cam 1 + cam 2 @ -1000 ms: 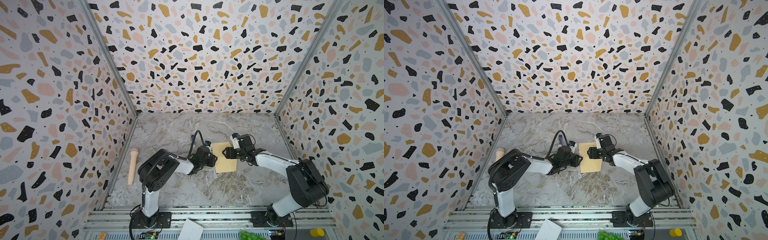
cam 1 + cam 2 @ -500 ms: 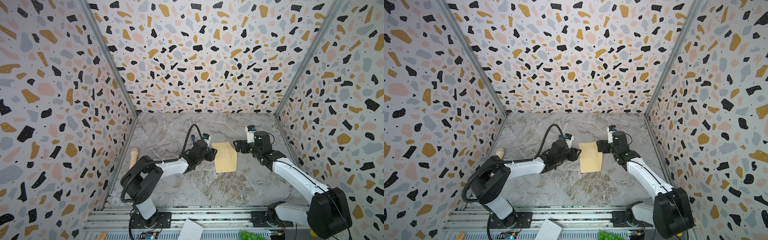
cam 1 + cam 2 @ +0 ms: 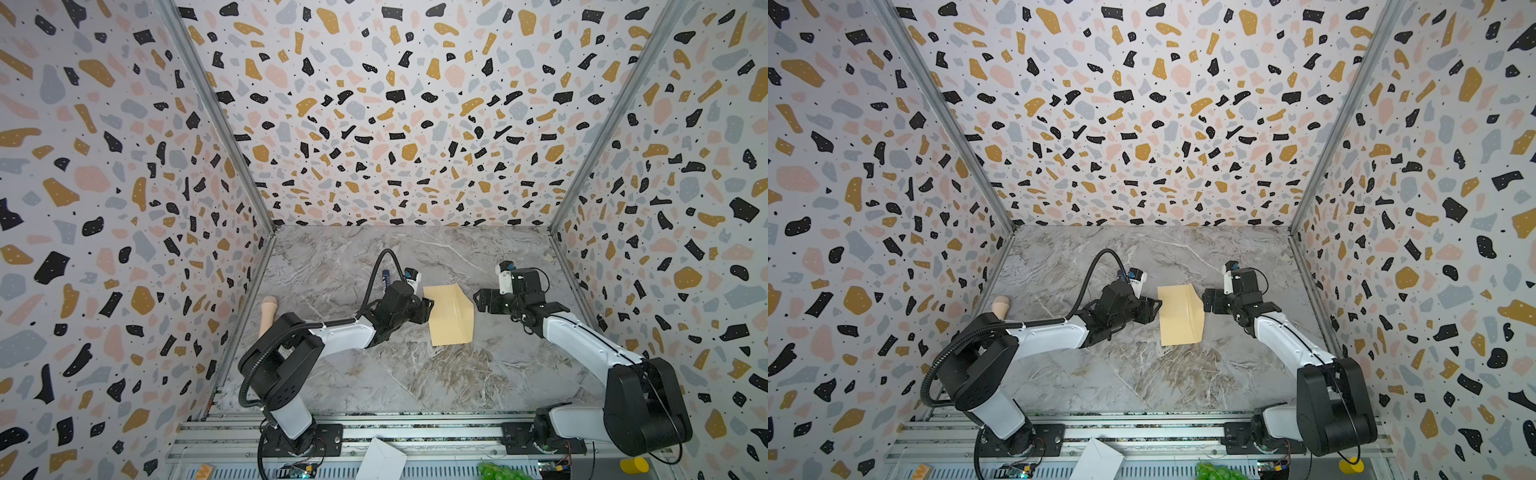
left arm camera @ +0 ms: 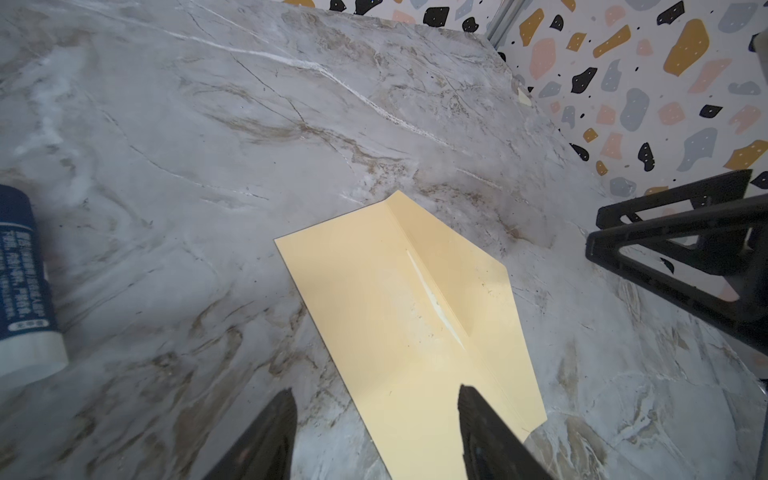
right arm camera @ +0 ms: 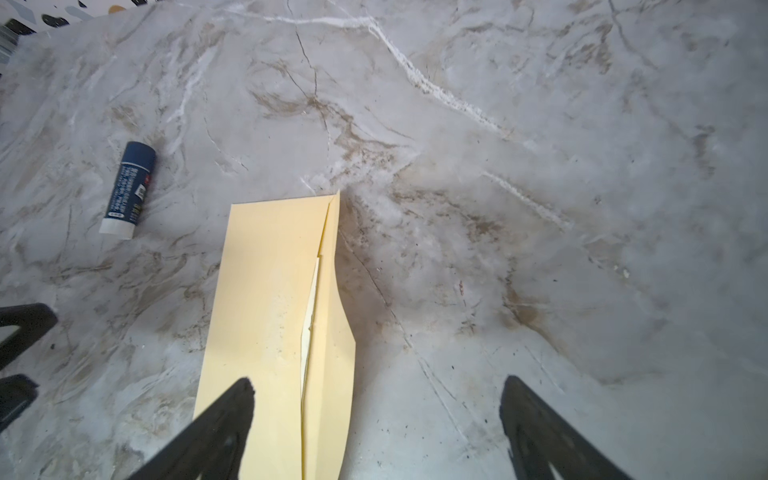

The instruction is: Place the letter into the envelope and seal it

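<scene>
Left gripper and right gripper, jaws apart, flank the creased tan paper envelope on veined marble.

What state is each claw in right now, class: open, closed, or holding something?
Left claw: open, holding nothing, at the edge of the flat tan paper envelope.
Right claw: open, holding nothing.

A plain tan envelope lies flat near the middle of the marble table, its long sides running from front to back in both top views. Its flap, along the right-hand long side, is creased and partly raised, not pressed down. A thin pale sliver shows in the gap beneath the flap; whether it is the letter cannot be told.
</scene>
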Available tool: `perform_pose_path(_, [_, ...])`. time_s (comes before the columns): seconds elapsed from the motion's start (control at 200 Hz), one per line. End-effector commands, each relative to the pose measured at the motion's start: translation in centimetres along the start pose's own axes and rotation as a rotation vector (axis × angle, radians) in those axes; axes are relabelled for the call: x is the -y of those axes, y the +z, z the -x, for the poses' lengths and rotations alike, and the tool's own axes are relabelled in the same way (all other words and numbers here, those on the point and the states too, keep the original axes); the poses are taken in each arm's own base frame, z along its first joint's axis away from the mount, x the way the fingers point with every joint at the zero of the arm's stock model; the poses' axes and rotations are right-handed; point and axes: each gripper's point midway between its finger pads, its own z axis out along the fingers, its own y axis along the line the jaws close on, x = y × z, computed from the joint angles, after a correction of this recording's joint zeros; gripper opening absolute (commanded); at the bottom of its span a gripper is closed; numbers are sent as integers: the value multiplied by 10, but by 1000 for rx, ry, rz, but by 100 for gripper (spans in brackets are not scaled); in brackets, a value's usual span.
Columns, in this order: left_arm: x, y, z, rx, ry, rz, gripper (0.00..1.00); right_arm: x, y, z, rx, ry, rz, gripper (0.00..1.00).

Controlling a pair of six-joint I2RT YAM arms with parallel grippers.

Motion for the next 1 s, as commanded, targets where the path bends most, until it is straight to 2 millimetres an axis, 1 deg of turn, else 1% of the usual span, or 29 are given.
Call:
perform_pose_path(0.0, [3, -12, 18, 68, 34, 1, 64, 0, 6, -5, -17, 16, 23, 94])
perform_pose_path(0.105, [3, -15, 18, 71, 45, 1, 66, -3, 11, -6, -36, 27, 51, 93])
perform_pose_path(0.235, [4, -15, 14, 66, 50, -14, 67, 0, 14, -8, -49, 39, 45, 93])
perform_pose_path(0.426, [5, -28, 17, 93, 65, -24, 67, -11, 11, -9, -61, 33, 111, 93])
perform_pose_path(0.591, [5, -44, 25, 151, 69, -22, 70, -15, 14, -11, -61, 26, 135, 91])
perform_pose_path(0.691, [9, -50, 32, 176, 74, -37, 71, -14, 19, -14, -87, 31, 138, 89])
perform_pose_path(0.796, [13, -63, 42, 224, 77, -55, 73, -17, 22, -19, -105, 33, 147, 89])
perform_pose_path(0.896, [21, -75, 53, 262, 101, -78, 75, -22, 15, -18, -96, 8, 161, 88])
perform_pose_path(0.996, [23, -86, 61, 304, 122, -82, 76, -26, 8, -16, -57, 6, 171, 89])
